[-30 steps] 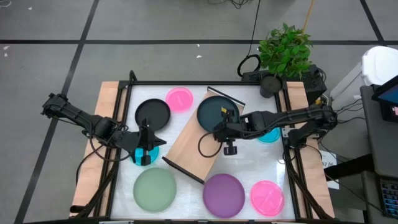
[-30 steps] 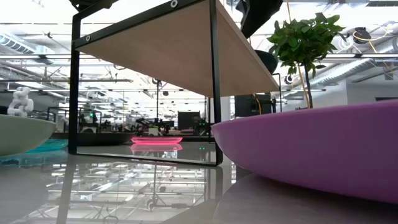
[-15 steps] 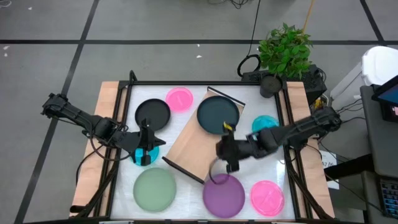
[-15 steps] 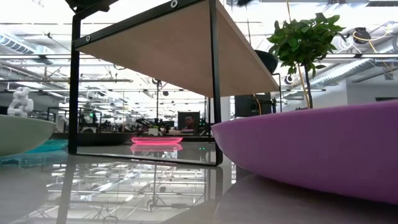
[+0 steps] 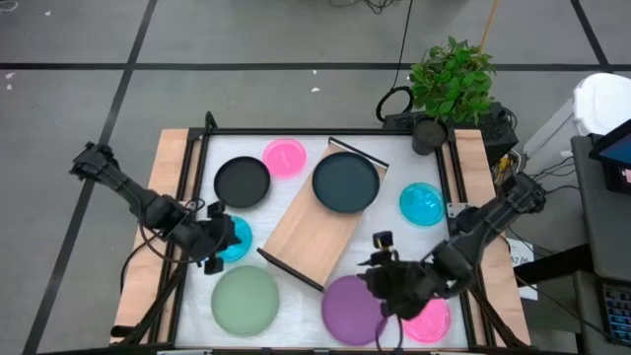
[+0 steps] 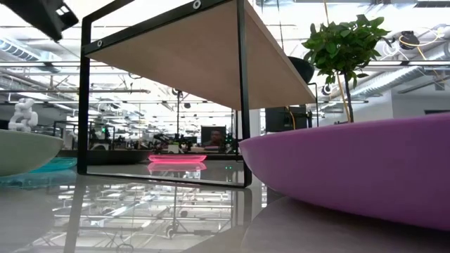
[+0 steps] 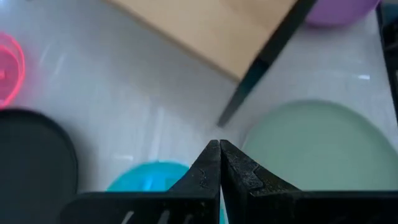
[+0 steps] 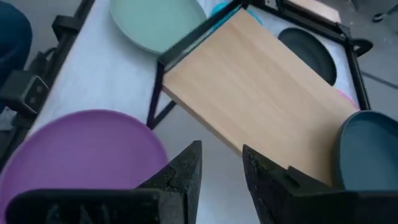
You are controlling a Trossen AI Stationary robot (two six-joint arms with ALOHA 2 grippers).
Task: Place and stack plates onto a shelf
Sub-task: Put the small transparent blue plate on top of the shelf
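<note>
The shelf (image 5: 317, 218) lies at an angle across the middle of the counter (image 5: 394, 242), and a dark teal plate (image 5: 346, 183) sits on its far end, the only plate on it. The other plates lie on the counter around it: a black plate (image 5: 242, 181) and a small pink plate (image 5: 285, 156) beyond the shelf's left side, a pale green plate (image 5: 245, 300) at the near left, a purple plate (image 5: 351, 308) just off the shelf's near end, a second small pink plate (image 5: 430, 319) to the right of the purple one, and a cyan plate (image 5: 422, 203) on the right, well apart from the shelf. Another cyan plate (image 5: 237, 241) lies on the left between the black and pale green ones. The left hand (image 5: 219, 240) hangs over that cyan plate's left part, and in the left wrist view its two fingers (image 7: 233, 169) are pressed together with nothing between them. The right hand (image 5: 380, 279) hangs over the purple plate's right edge, near the second pink plate; in the right wrist view its fingers (image 8: 182, 169) stand slightly apart, holding nothing, with the purple plate (image 8: 81, 152) and the shelf (image 8: 261, 102) in front of them. In the low view the shelf (image 6: 211, 60) rises on its black rails above the counter, with the purple plate (image 6: 351, 169) close on the right.
</note>
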